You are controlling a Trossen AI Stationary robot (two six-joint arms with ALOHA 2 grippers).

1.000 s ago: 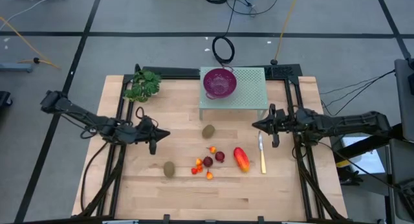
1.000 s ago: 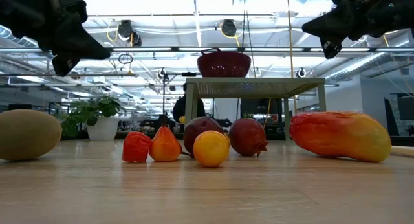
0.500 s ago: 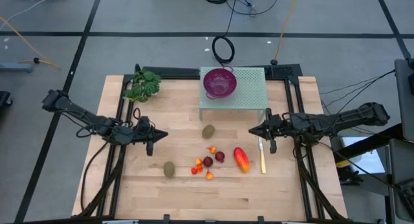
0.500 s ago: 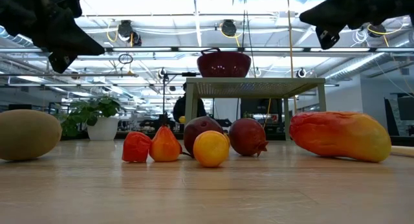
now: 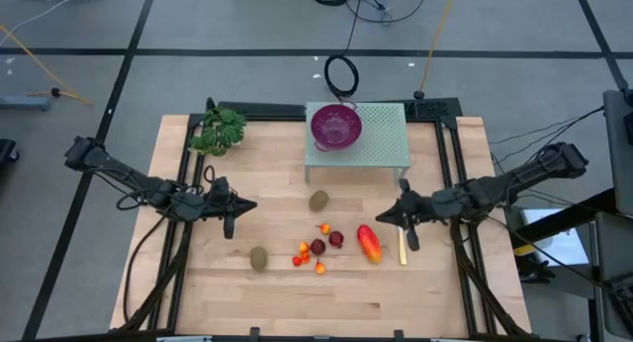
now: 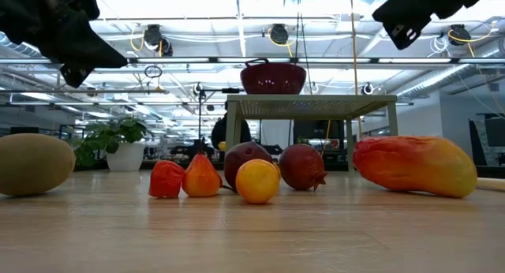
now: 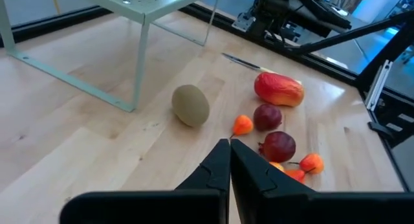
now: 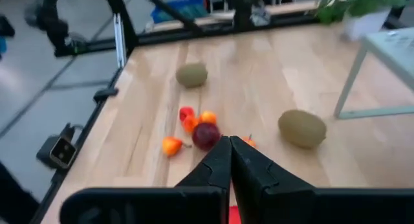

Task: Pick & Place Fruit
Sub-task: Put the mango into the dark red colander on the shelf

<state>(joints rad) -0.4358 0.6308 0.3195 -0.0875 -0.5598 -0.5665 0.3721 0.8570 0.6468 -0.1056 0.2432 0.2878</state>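
The fruit (image 5: 321, 245) lies loose on the table (image 5: 425, 293), in front of the rack (image 5: 381, 134) (a bowl (image 5: 335, 125) sits on top). The right gripper (image 5: 380, 217), shut and empty, hovers just beside the orange-red fruit (image 5: 369, 242); the left gripper (image 5: 253, 205), also shut, hangs left of a kiwi (image 5: 318, 200).

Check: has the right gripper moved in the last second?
Yes. In the high view the right gripper has slid from beside the green rack, past the knife, toward the long red fruit. Fingers shut.
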